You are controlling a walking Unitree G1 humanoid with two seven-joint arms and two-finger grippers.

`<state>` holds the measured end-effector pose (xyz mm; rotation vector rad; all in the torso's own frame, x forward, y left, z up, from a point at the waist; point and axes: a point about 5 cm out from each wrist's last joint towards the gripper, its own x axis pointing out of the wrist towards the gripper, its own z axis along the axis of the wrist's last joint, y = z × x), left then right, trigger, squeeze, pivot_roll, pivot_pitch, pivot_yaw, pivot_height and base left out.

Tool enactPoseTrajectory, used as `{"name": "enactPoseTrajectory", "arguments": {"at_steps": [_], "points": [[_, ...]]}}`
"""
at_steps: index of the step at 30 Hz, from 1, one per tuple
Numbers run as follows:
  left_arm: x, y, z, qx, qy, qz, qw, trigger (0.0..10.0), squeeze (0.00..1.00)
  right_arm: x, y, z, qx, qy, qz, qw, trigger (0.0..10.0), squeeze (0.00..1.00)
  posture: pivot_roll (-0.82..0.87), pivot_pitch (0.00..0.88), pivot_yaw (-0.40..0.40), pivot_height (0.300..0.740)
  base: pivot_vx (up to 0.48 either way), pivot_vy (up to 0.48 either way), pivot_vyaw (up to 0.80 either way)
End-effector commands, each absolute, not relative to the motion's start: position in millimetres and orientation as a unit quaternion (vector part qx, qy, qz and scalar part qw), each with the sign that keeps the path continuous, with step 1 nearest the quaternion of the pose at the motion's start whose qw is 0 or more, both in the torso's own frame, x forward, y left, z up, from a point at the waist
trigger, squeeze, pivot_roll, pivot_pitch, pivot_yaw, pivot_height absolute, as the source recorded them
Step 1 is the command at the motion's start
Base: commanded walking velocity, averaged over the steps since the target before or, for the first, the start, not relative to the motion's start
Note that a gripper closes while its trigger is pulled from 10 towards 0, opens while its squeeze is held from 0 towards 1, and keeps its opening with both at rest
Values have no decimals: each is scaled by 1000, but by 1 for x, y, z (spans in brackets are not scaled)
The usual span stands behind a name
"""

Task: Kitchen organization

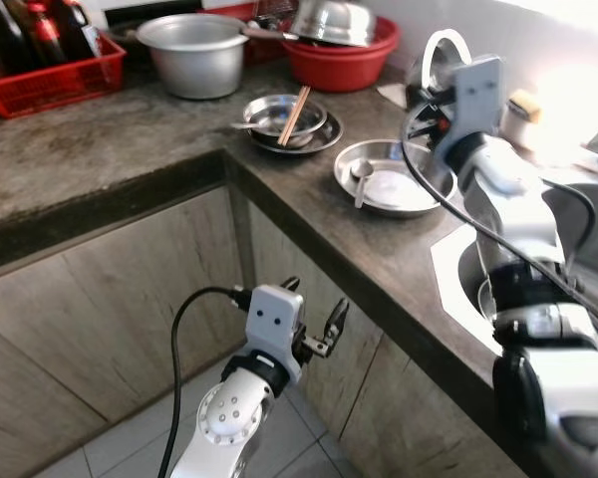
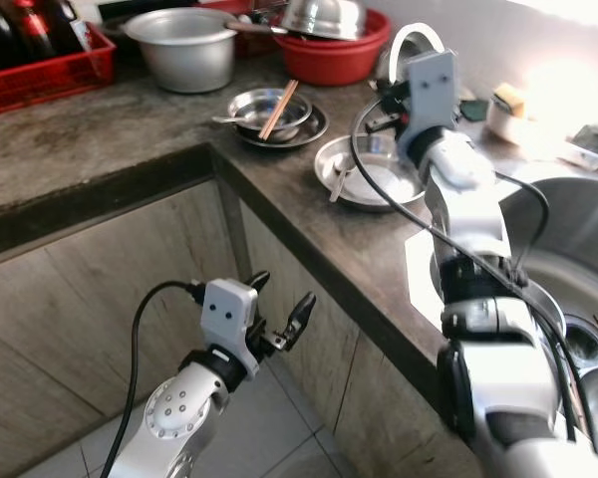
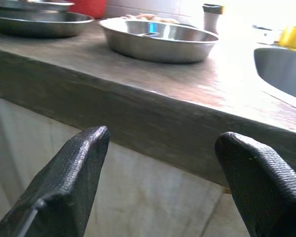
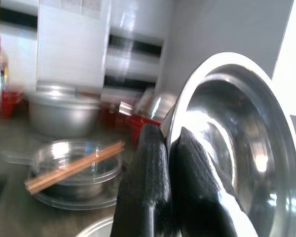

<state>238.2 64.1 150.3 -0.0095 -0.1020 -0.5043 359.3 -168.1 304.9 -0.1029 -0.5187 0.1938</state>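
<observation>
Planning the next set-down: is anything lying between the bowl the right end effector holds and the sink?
Nothing visible does. The right end effector holds the steel bowl on edge above the counter, the sink open beside it.

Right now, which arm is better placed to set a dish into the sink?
The right. Its hand is raised over the counter beside the sink, fingers shut on the rim of a tilted round steel bowl. The left hand hangs open and empty below the counter edge.
</observation>
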Motion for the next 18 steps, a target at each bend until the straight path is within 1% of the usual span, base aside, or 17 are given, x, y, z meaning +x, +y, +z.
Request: {"name": "enactPoseTrajectory", "arguments": {"at_steps": [1, 5, 7, 9, 10, 13, 18], "points": [[241, 67, 151, 0, -57, -242, 969, 10000, 0, 340, -173, 316, -36, -299, 68, 951, 0, 0, 46, 53, -48, 740, 0, 0, 0], [245, 71, 156, 4, -69, -231, 971, 10000, 0, 309, -167, 299, -19, -309, 50, 950, 0, 0, 43, 40, -45, 740, 0, 0, 0], [246, 72, 156, 3, -70, -229, 971, 10000, 0, 304, -165, 294, -20, -306, 49, 951, 0, 0, 42, 35, -42, 740, 0, 0, 0], [249, 75, 159, 6, -79, -221, 972, 10000, 0, 289, -163, 280, -23, -292, 35, 955, 0, 0, 39, 29, -36, 740, 0, 0, 0], [249, 75, 159, 6, -79, -221, 972, 10000, 0, 289, -163, 280, -23, -292, 35, 955, 0, 0, 39, 29, -36, 740, 0, 0, 0], [251, 76, 161, 9, -85, -218, 972, 10000, 0, 273, -160, 263, -29, -270, 22, 962, 0, 0, 37, 26, -34, 740, 0, 0, 0], [252, 78, 163, 9, -88, -213, 973, 10000, 0, 262, -158, 245, -49, -239, 12, 970, 0, 0, 36, 22, -35, 740, 0, 0, 0]]}}
